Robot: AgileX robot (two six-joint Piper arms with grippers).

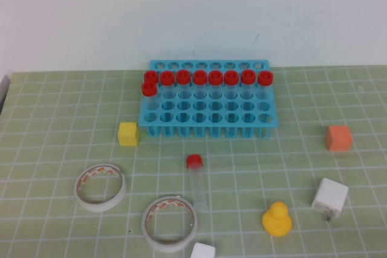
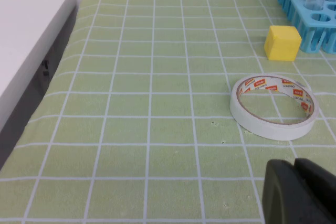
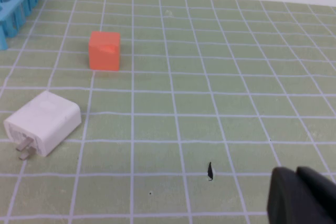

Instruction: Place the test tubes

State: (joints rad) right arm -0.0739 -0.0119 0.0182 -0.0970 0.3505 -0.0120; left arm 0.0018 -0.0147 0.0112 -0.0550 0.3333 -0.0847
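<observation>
On the middle of a green gridded mat (image 1: 54, 119), seen from above, one loose test tube (image 1: 195, 187) lies flat on its side. Its long axis runs from the near edge toward the far edge. Its red cap (image 1: 194, 161) is at the far end, pointing toward a blue rack (image 1: 208, 122) that stands just beyond it. The rack already holds a full row of red-capped tubes, plus one more tube (image 1: 149, 92) at the left end of the next row, with open holes beside it. Neither arm appears in the overhead view. The left gripper (image 2: 295, 187) shows only in its own wrist view, low over the mat near a white tape roll (image 2: 274, 106) and a yellow cube (image 2: 282, 42), with its dark fingers pressed together and holding nothing. The right gripper (image 3: 298, 195) likewise hangs low over the mat near a white charger plug (image 3: 43, 122) and an orange cube (image 3: 104, 50), also closed and empty. The loose tube shows in neither wrist view. It lies roughly midway between the two sides, so neither arm is clearly nearer. Whichever arm goes will probably need to spread its fingers and close them across the tube's length.
</observation>
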